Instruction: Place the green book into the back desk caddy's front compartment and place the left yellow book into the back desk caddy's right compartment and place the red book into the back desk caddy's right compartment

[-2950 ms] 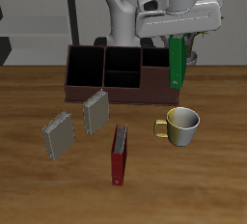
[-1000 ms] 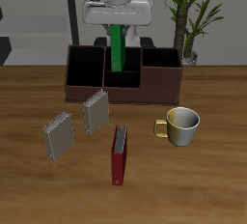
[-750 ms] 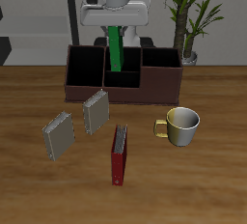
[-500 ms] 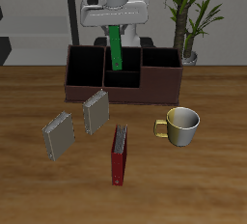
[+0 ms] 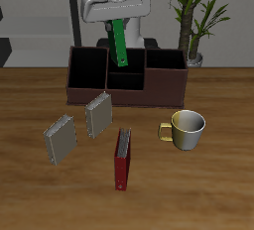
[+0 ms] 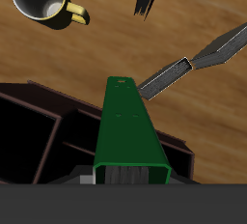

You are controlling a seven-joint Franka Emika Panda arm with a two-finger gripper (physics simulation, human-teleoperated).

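So I've got the green book (image 5: pixel 119 44) clamped in my gripper (image 5: pixel 117 21), hanging tilted over the back desk caddy (image 5: pixel 127 76) at the table's back edge. Its lower end sits right above the front compartment (image 5: pixel 125 76), the middle slot, and from the exterior view I can't tell if it's dipped below the rim yet or is just over it. In the wrist view the green book (image 6: pixel 128 126) runs straight out from between my fingers, so the grip looks solid.

Progress-wise I'd call nothing finished. The green one isn't let go of, and the other two haven't been touched. The red book (image 5: pixel 122 159) stands on edge toward the table's front edge, well away from the caddy. Two grey-tan books are out there too: one (image 5: pixel 98 115) just in front of the caddy, the other (image 5: pixel 60 139) nearer the front edge and farther from the mug. One of them is presumably the "yellow" book I need.

The right compartment (image 5: pixel 164 77), the end by the potted plant (image 5: pixel 195 16), looks empty, so there's room. A yellow mug (image 5: pixel 185 128) sits in front of that end, near the red book. Probably not a blocker for drop-offs, but I'd watch it when reaching for the red one. The slot is about one book wide and my book is tilted, so I reckon it could snag a divider.
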